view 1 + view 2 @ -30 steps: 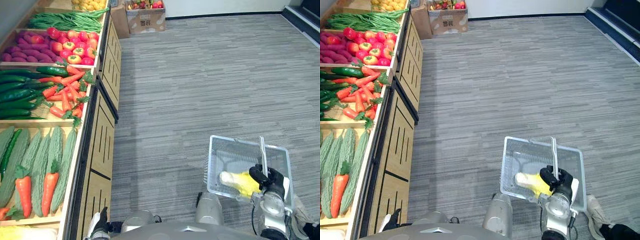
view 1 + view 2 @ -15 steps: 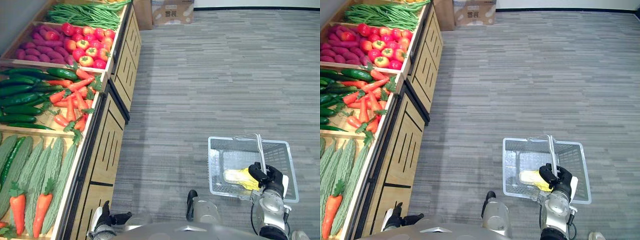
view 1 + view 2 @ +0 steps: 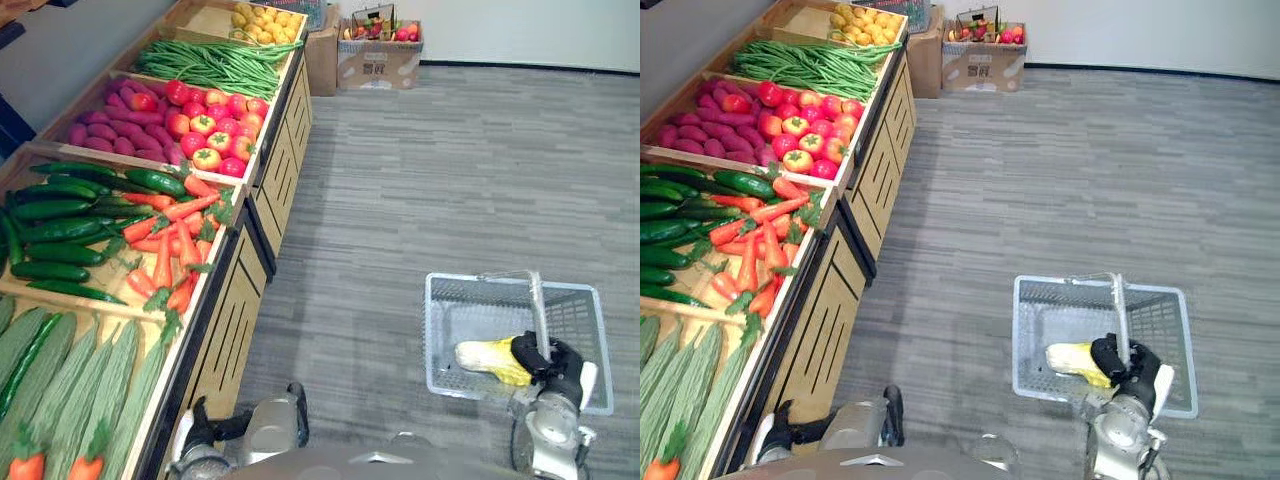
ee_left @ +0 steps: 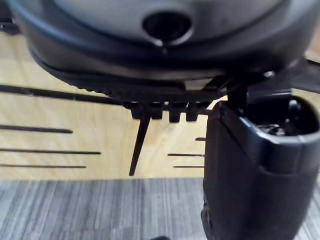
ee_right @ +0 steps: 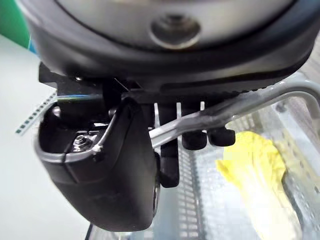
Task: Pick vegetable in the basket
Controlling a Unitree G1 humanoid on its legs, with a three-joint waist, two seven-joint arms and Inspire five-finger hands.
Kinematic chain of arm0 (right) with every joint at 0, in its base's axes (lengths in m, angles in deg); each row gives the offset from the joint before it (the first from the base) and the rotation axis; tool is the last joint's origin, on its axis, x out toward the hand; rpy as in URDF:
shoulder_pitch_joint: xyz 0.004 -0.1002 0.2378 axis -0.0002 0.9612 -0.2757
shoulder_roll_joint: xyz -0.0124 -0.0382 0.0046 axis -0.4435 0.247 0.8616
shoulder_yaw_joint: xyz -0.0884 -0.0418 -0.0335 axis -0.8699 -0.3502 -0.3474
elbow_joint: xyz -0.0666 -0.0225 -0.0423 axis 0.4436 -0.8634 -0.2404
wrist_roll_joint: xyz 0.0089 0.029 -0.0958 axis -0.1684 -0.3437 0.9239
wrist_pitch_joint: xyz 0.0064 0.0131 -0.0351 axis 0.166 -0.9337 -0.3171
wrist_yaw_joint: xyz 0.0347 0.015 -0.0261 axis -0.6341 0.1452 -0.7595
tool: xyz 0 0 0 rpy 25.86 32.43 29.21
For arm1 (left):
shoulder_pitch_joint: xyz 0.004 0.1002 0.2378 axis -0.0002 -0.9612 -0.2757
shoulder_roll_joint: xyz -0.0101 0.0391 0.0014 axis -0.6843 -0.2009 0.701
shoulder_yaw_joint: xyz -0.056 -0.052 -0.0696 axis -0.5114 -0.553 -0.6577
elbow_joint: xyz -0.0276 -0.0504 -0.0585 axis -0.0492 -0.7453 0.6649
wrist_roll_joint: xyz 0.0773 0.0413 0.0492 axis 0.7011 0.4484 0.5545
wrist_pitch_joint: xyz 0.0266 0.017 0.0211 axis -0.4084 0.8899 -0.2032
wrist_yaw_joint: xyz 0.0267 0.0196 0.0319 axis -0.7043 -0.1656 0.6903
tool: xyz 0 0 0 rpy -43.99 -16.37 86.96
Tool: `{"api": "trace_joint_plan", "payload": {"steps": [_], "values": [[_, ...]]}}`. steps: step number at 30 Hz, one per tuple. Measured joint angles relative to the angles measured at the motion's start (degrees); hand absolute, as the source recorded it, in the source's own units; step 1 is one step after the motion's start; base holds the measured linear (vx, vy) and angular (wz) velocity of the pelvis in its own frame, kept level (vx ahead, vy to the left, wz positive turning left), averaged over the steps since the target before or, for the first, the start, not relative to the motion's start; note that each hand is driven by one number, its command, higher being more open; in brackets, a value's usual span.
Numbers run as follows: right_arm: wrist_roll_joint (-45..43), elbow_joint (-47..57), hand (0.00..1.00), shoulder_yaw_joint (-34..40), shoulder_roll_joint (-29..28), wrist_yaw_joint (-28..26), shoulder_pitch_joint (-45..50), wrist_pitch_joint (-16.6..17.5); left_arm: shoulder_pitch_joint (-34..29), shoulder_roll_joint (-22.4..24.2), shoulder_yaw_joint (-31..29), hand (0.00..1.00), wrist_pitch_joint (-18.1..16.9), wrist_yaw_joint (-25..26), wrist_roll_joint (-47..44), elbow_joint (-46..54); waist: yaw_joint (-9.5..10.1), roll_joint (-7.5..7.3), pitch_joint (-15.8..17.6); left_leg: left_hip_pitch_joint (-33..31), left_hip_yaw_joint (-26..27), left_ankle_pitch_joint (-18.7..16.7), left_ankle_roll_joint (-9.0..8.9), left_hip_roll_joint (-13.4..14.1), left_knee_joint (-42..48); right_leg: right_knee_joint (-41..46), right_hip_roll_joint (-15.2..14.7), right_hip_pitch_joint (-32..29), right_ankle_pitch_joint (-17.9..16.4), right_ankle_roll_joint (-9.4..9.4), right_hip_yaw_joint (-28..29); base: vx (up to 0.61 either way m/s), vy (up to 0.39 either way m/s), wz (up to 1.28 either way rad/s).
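Low on the robot's right, the right robot hand (image 3: 556, 362) is closed around the handle (image 3: 535, 300) of a plastic basket (image 3: 445, 300), which shows over the grey floor (image 3: 420, 200). Inside the basket lies a yellow vegetable (image 3: 490, 358), just beside the gripping fingers (image 5: 194, 125). To the left stands a wooden stand (image 3: 235, 300) stocked with carrots (image 3: 165, 240), cucumbers (image 3: 60, 210) and green beans (image 3: 215, 65). The left robot hand (image 4: 255, 165) hangs close to the stand's front; it is open.
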Motion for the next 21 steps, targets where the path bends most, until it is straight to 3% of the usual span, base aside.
{"api": "trace_joint_plan", "payload": {"steps": [3, 6, 9, 10, 11, 12, 13, 14, 15, 16, 17, 18, 19, 20, 21], "values": [[0.36, -0.81, 0.0, -3.87, -0.38, -0.23, -0.91, -0.19, -0.15, -0.64, -0.37, 1.0, 1.49, -2.39, 0.66, -1.97, 0.83, -0.57, -0.8, -0.49, 2.1, -2.91, 1.97, 0.32, 4.14, -2.39, -0.34, 0.61, 2.8, 1.61, 3.52, 0.31, 0.166, -0.2], [2.31, -3.39, 0.0, -5.27, -0.29, -0.57, -3.45, 0.12, 0.04, -1.36, -0.17, 1.0, 1.47, -3.75, 0.64, -3.61, 0.65, -0.92, -1.33, 1.34, 2.29, -2.91, 1.97, -0.67, 1.2, -2.45, -0.47, -0.08, 5.59, 2.42, 6.39, 0.23, 0.093, -0.24], [2.34, -7.86, 0.0, -5.52, 0.18, -0.56, -5.54, 0.16, 0.05, -2.54, 0.65, 1.0, 1.49, -6.11, 0.62, -5.37, 0.48, -1.7, -1.53, 7.34, 2.73, -2.34, 1.54, -2.57, -5.68, 13.54, -1.67, -6.67, 6.12, 2.67, 10.46, 0.18, 0.065, -0.19], [2.44, -9.7, 0.0, -5.77, 0.08, -0.58, -5.55, 0.13, -0.15, -3.52, 1.68, 1.0, 1.51, -6.89, 0.57, -6.26, 0.29, -2.4, -1.4, 10.77, 3.01, -1.88, 1.53, -3.11, -8.63, 23.69, -2.55, -11.11, 9.35, 1.96, 11.37, 0.18, 0.006, -0.05], [2.49, -11.25, 0.0, -5.84, 0.09, -0.58, -5.32, -0.17, -0.68, -3.86, 2.35, 1.0, 1.67, -7.25, 0.25, -7.23, -0.49, -2.28, -1.43, 14.17, 2.7, -1.59, 1.62, -3.35, -11.02, 30.45, -3.28, -13.28, 14.66, 1.42, 10.77, 0.18, 0.006, -0.01], [2.72, -11.98, 0.0, -5.99, 0.1, -0.59, -5.24, -0.2, -1.08, -3.86, 2.53, 1.0, 1.72, -7.33, 0.21, -7.27, -0.88, -2.08, -1.43, 15.66, 2.74, -1.48, 1.72, -3.23, -12.16, 33.21, -3.36, -14.06, 16.8, 0.95, 10.68, 0.21, 0.004, 0.0], [2.85, -12.81, 0.0, -6.25, 0.1, -0.62, -5.05, -0.43, -1.44, -3.82, 2.9, 1.0, 1.78, -6.79, 0.3, -7.16, -1.18, -1.57, -1.37, 17.63, 3.22, -1.5, 1.69, -2.94, -13.36, 37.86, -3.97, -16.59, 14.4, -1.24, 10.02, 0.2, -0.029, -0.08], [2.85, -12.82, 0.0, -6.26, 0.24, -0.66, -5.16, -0.52, -1.79, -3.48, 3.11, 1.0, 1.85, -5.29, 0.7, -7.14, -1.41, -1.59, -1.37, 18.83, 3.3, -1.5, 1.68, -2.62, -14.08, 40.77, -4.6, -19.95, 9.53, -3.11, 7.73, 0.24, -0.051, -0.1], [2.8, -12.83, 0.0, -6.2, 0.52, -0.63, -5.46, -0.52, -1.86, -3.09, 3.12, 1.0, 1.91, -4.21, 0.71, -7.13, -1.53, -1.32, -1.2, 19.55, 3.32, -1.48, 1.66, -2.3, -14.51, 41.03, -4.68, -21.33, 7.27, -3.3, 6.0, 0.18, -0.098, -0.04], [2.71, -12.81, 0.0, -5.81, 1.12, -0.6, -6.13, -0.49, -1.89, -2.31, 3.52, 1.0, 2.28, -2.44, 0.73, -7.03, -2.09, -0.03, -0.42, 20.65, 3.36, -1.48, 1.66, -1.26, -14.47, 38.96, -4.51, -23.16, 4.54, -3.49, 2.77, 0.16, -0.143, 0.01], [2.66, -12.81, 0.0, -5.84, 1.99, -0.6, -6.48, -0.49, -2.18, -1.51, 3.56, 1.0, 2.42, -0.9, 0.72, -6.87, -2.37, 1.29, 0.14, 21.8, 3.37, -1.5, 1.63, -0.33, -14.41, 33.31, -3.74, -24.3, 3.87, -3.71, 0.6, 0.15, -0.166, 0.04], [2.62, -12.81, 0.0, -5.82, 2.19, -0.58, -6.53, -0.49, -2.2, -1.33, 3.59, 1.0, 2.41, -0.39, 0.71, -6.64, -2.39, 1.54, 0.12, 22.16, 3.41, -1.58, 1.46, -0.1, -14.34, 29.29, -3.4, -24.57, 3.98, -3.69, 0.01, 0.16, -0.224, 0.06], [2.36, -12.79, 0.0, -5.78, 2.16, -0.41, -6.57, -0.49, -2.48, -1.33, 3.58, 1.0, 2.36, 0.43, 0.72, -5.78, -2.37, 1.08, -0.05, 22.83, 3.32, -2.38, -0.46, -0.14, -14.21, 18.09, -2.93, -24.34, 6.99, -2.26, -0.55, 0.19, -0.276, 0.05], [2.37, -12.58, 0.0, -5.86, 2.02, -0.38, -6.47, -0.47, -2.59, -2.29, 3.23, 1.0, 2.17, 0.92, 0.74, -4.77, -2.25, -0.88, 0.44, 23.98, 3.04, -4.45, -3.86, -1.4, -14.04, 7.41, -2.76, -23.66, 15.98, -3.5, 0.03, 0.2, -0.291, -0.08], [2.42, -13.38, 0.0, -5.53, 3.05, -0.48, -6.93, -0.75, -1.21, -1.61, 2.55, 1.0, 2.66, 0.87, 0.71, -6.23, -1.51, 0.45, 0.86, 24.41, 3.02, -5.23, -5.0, -0.02, -13.53, 7.99, -1.5, -22.79, 15.7, -3.16, -0.6, 0.19, -0.289, -0.25]]}}
